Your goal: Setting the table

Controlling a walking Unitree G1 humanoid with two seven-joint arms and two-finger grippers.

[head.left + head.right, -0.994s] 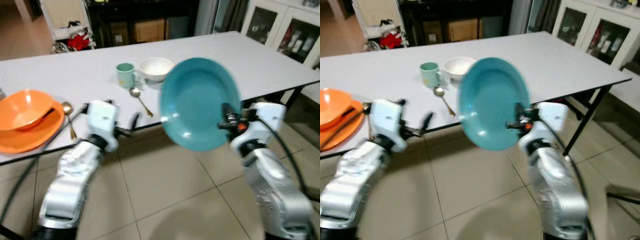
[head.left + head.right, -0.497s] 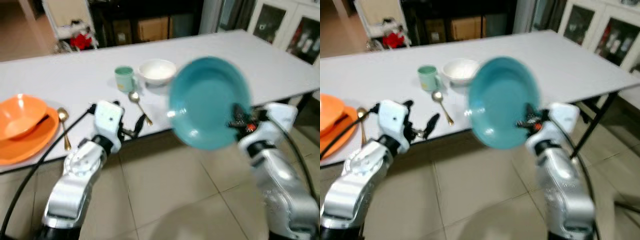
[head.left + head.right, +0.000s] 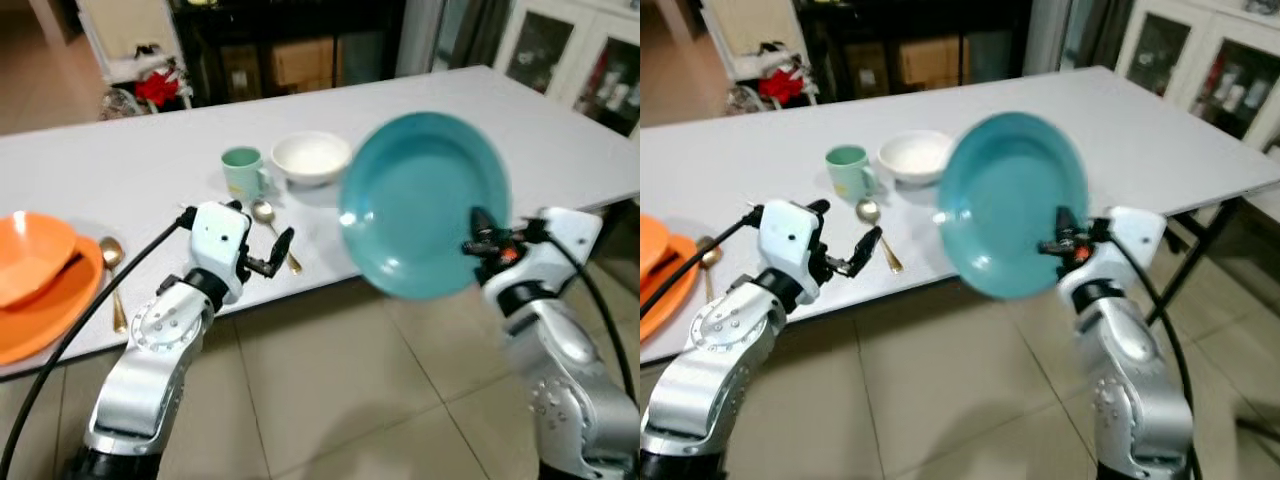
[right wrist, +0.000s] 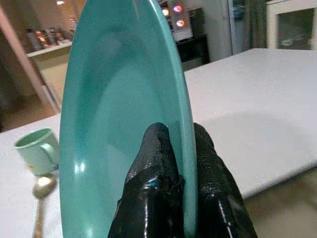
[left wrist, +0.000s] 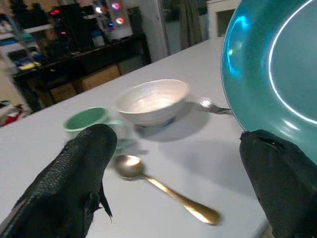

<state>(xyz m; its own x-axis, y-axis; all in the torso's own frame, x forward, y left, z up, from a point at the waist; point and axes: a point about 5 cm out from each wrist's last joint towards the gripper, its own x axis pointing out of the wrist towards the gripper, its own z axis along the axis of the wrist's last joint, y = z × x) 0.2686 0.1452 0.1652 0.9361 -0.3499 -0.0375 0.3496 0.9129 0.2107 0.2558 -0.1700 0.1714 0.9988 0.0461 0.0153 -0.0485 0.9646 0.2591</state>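
My right gripper (image 3: 482,240) is shut on the rim of a teal plate (image 3: 425,203), held upright on edge over the table's front edge; the grip shows close up on the plate (image 4: 124,124). My left gripper (image 3: 275,252) is open and empty, well above the tabletop by a gold spoon (image 3: 272,222). Behind the spoon stand a mint green mug (image 3: 241,172) and a white bowl (image 3: 311,158). An orange bowl (image 3: 30,255) lies on an orange plate (image 3: 55,315) at the far left, with a second gold spoon (image 3: 112,270) beside it. A fork (image 5: 214,106) lies by the white bowl.
The white table (image 3: 560,130) runs across the view, with tiled floor (image 3: 330,400) in front of it. A glass-fronted cabinet (image 3: 590,60) stands at the back right, and a dark shelf unit (image 3: 290,50) behind the table.
The whole picture has shifted, so the camera moved nearer the table. The left gripper has come forward over the table's edge, close to the spoon. The teal plate stays held upright.
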